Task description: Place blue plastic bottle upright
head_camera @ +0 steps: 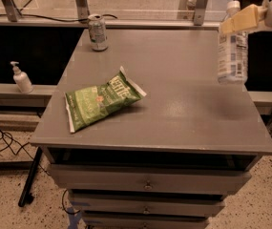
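Observation:
The blue plastic bottle (231, 56) is clear and bluish with a white cap and a blue-and-white label. It hangs upright, cap on top, at the right of the camera view over the right edge of the grey table (183, 109). Its base looks a little above the tabletop. My gripper (234, 25) comes in from the upper right corner and is shut on the bottle's neck, with a pale yellow finger (243, 18) across it just below the cap.
A green chip bag (99, 99) lies at the table's left middle. A silver drinks can (98, 32) stands at the back left corner. A small white pump dispenser (21, 78) stands on a ledge left of the table. Drawers are below the tabletop.

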`<state>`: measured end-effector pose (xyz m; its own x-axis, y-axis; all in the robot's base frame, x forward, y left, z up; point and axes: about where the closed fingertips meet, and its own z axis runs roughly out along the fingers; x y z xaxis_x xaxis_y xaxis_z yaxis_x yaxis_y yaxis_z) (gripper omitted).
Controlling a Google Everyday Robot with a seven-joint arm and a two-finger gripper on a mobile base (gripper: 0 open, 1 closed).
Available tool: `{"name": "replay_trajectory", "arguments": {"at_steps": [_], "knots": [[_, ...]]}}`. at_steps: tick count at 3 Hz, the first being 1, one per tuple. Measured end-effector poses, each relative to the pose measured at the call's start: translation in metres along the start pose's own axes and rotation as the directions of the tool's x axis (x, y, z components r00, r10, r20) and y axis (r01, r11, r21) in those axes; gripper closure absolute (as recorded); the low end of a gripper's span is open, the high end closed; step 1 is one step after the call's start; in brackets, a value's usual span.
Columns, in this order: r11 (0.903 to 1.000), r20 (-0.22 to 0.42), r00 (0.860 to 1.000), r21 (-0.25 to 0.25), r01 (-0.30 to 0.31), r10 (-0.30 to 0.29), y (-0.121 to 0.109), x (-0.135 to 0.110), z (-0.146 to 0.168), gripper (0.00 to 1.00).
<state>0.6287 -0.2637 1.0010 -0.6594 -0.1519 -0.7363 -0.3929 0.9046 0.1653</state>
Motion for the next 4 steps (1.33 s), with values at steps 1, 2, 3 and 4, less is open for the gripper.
{"name": "replay_trajectory", "arguments": {"at_steps": [1,2,3,4], "knots": [[0.9947,0.105,0.994,-0.094,0.040,-0.030,0.021,-0.031,0.008,1.00],[0.9947,0.105,0.994,-0.095,0.040,-0.030,0.021,-0.031,0.008,1.00],[0.9949,0.162,0.987,-0.097,0.027,-0.011,0.021,-0.038,0.007,1.00],[0.9918,0.269,0.963,-0.109,0.066,-0.034,0.036,-0.049,0.019,1.00]]}}
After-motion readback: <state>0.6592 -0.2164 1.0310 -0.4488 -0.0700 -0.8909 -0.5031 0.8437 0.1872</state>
